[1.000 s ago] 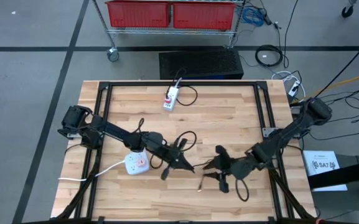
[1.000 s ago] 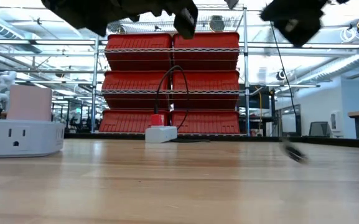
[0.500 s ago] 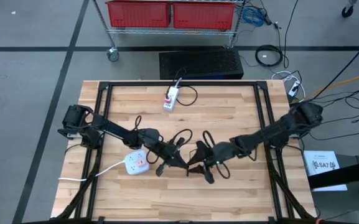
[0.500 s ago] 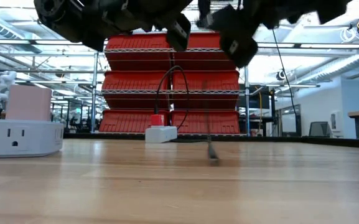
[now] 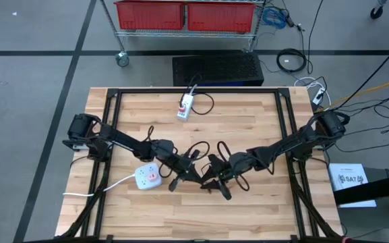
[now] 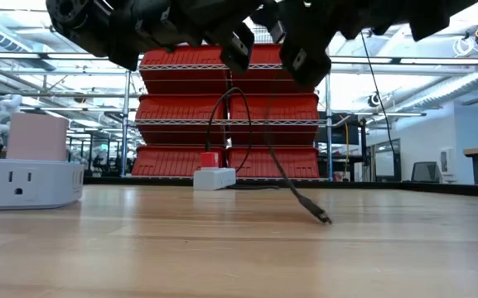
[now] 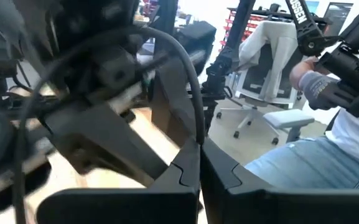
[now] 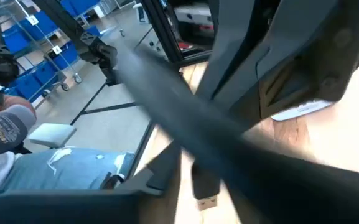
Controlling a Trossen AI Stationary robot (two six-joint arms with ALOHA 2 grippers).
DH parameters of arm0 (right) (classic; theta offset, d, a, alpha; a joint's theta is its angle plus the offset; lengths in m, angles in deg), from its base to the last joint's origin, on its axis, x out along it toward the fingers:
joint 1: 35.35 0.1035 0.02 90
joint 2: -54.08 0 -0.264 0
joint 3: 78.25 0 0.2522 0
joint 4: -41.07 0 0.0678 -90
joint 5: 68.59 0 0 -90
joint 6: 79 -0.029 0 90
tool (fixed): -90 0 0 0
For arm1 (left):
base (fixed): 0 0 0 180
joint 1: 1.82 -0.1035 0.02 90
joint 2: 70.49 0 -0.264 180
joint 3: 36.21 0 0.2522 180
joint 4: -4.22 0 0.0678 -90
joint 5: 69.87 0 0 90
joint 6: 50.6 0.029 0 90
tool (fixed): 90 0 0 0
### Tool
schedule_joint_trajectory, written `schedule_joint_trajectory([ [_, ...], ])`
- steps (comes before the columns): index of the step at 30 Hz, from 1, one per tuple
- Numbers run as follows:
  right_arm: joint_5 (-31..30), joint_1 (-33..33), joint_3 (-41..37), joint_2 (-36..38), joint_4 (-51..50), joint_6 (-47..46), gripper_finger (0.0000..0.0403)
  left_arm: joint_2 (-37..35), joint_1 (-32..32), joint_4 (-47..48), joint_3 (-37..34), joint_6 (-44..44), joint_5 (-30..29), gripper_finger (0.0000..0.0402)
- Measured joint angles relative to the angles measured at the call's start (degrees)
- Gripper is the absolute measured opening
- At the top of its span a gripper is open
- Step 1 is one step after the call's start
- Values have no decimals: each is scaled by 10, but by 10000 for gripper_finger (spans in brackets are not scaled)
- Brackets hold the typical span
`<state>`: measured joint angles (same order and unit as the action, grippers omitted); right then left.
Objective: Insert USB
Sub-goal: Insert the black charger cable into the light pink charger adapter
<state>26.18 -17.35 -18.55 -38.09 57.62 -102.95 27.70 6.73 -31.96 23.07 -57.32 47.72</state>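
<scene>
A black USB cable (image 5: 199,150) loops over the middle of the table. Its plug end (image 6: 325,218) hangs slanting just over the wood; whether it touches the table, I cannot tell. A white round outlet hub (image 5: 147,177) lies toward the left, and also shows in the low view (image 6: 23,182). My left gripper (image 5: 195,178) and right gripper (image 5: 212,177) meet above the table's middle, the left shut on the cable, the right still partly open and closing. The plug (image 8: 206,198) shows blurred in the right wrist view. My left gripper pinches the cable (image 7: 198,138) between its two shut fingers, which lie across it. The cable arches up and away from the fingertips, lifted clear of the table there. My right gripper is closing on the cable some way back from its plug end. Blur and the left gripper in front hide any contact. The plug end (image 6: 305,199) hangs below it, slanting down.
A white power strip (image 5: 185,106) with a red switch lies near the far edge, the cable running from it. A black frame (image 5: 110,128) borders the table. A seated person (image 7: 328,143) is in the room beyond. Bare wood (image 5: 201,216) lies along the near side.
My right gripper has travelled toward the table's left, from right of centre up to my left gripper. The plug has swung along just over the table and now hangs slanting. My left gripper has stayed about where it was.
</scene>
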Motion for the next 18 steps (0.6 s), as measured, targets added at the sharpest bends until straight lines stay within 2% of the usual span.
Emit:
schedule_joint_trajectory([
  [6,-1,0,0,-15,28,12,13,0,0,1,0,-3,5,1],
  [18,-19,0,0,-12,31,38,2,0,-12,-4,0,-20,25,5],
])
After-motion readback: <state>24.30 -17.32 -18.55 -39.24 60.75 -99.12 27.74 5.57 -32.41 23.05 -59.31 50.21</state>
